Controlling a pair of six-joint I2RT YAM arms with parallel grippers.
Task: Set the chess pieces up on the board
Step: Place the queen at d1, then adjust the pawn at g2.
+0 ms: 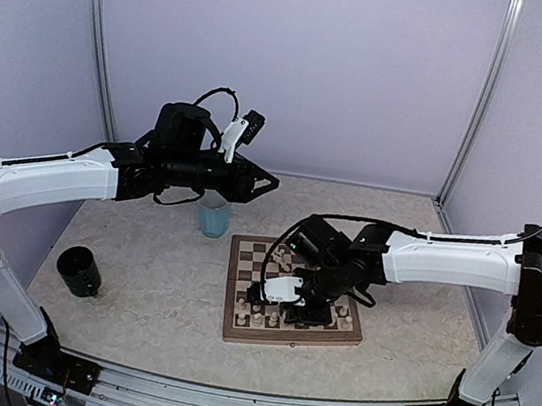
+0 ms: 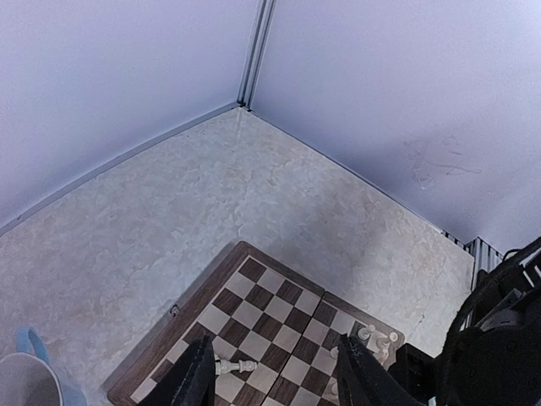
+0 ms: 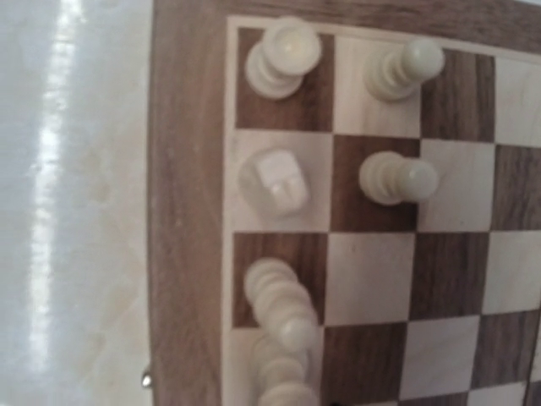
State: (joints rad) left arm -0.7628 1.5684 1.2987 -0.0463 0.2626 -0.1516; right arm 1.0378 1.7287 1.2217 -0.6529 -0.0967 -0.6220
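Lab test cell: plain lilac walls (image 1: pixel 290 64), aluminium corner posts (image 1: pixel 481 101), marble-look tabletop (image 1: pixel 149 282).

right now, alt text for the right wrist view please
Close, top-down look at one corner of the wooden chessboard, with several pale chess pieces standing on the squares nearest its rim. Pale marbled tabletop shows at the left.

No readable text, label, brand, number or sign in any view; board (image 1: pixel 232 288) rim and black cup (image 1: pixel 80 271) at its 9 o'clock look plain.
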